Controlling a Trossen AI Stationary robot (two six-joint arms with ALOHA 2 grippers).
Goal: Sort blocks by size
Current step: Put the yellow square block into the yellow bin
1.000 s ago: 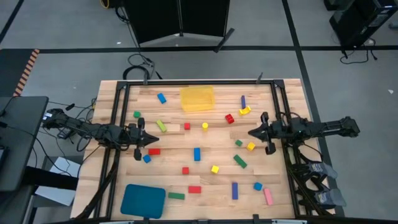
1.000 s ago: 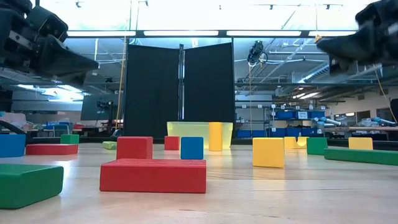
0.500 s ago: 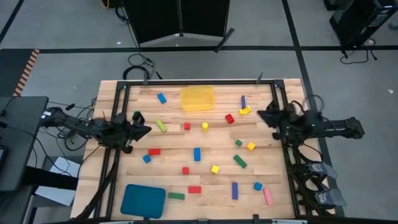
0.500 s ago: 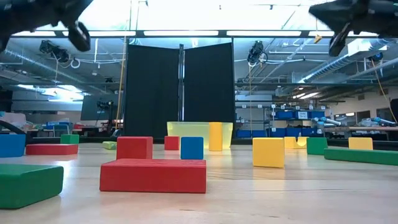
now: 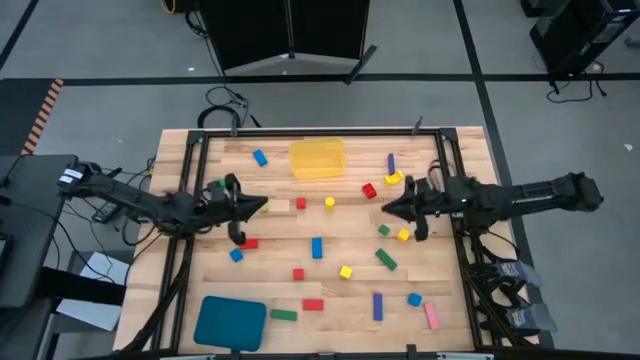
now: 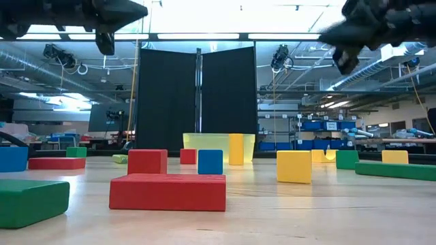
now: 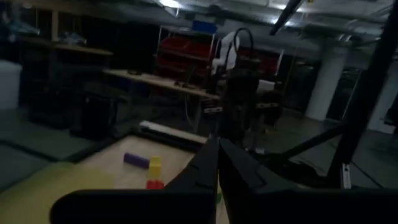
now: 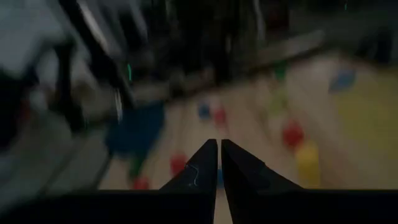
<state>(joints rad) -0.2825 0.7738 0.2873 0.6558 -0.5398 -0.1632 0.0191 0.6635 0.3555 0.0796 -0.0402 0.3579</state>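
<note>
- Blocks (image 5: 317, 247) lie scattered over the wooden bench (image 5: 340, 295); nearest, at 6 o'clock, a red bar (image 5: 313, 304) and green bar (image 5: 284, 315) sit beside the teal tray (image 5: 230, 322).
- Left gripper (image 5: 262, 206), at 9 o'clock, hovers above the bench, jaws clenched on nothing.
- Right gripper (image 5: 384, 208), at 3 o'clock, hovers likewise, jaws clenched and empty.
- Yellow tray (image 5: 317, 158) sits at 12 o'clock, farthest back.

Two slim, dark, jointed robot arms, each ending in a black two-finger gripper, left gripper (image 5: 262, 207) and right gripper (image 5: 385, 208), with tapered, pointed fingers (image 7: 239, 171).
</note>
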